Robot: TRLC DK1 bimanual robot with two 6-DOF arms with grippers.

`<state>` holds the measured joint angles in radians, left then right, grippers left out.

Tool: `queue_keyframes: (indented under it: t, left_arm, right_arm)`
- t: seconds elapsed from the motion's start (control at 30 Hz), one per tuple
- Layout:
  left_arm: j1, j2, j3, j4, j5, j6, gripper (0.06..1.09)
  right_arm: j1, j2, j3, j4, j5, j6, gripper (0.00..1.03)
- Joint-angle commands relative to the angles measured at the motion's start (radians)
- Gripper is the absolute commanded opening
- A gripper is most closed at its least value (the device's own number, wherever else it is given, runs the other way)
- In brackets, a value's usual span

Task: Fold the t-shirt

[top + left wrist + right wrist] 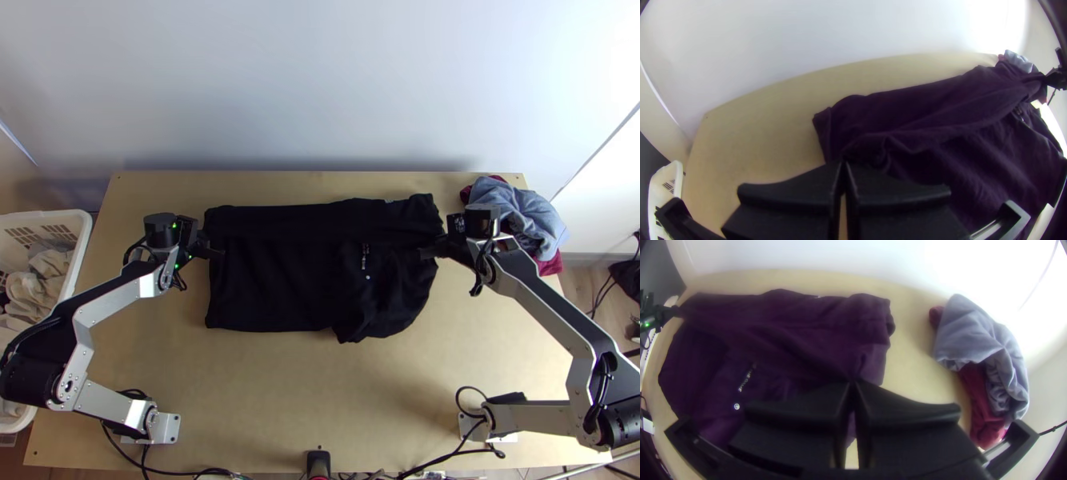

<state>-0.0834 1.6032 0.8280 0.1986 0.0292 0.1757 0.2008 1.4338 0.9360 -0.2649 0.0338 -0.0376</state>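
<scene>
Black fabric t-shirt (288, 280) lay partly folded across the light wooden desk (264, 400). Left black flat-fingered tool (219, 254) clenched its left side; right matching tool (424, 254) gripped its right side. White slotted plastic basket (48, 214) beside the desk's left edge held crumpled off-white cloths (42, 280).

in the top view, can't read the small pale print (364, 256) on the black cloth t-shirt (272, 280), nor see its parts hidden under the black left gripper (219, 254) and black right gripper (424, 254), nor follow the white plastic basket (83, 226) past the left edge
</scene>
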Motion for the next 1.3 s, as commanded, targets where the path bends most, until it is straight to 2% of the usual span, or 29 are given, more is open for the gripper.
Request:
queue_keyframes:
  t: [0.0,1.27]
  left_arm:
    - [0.002,-0.019,-0.023,0.001,0.000,0.002,0.09]
    - [-0.024,-0.187,-0.150,-0.024,-0.009,-0.007,0.09]
  right_arm:
    - [0.002,-0.018,-0.022,0.000,0.000,0.001,0.03]
    - [0.011,-0.141,-0.094,-0.014,0.000,-0.002,0.03]
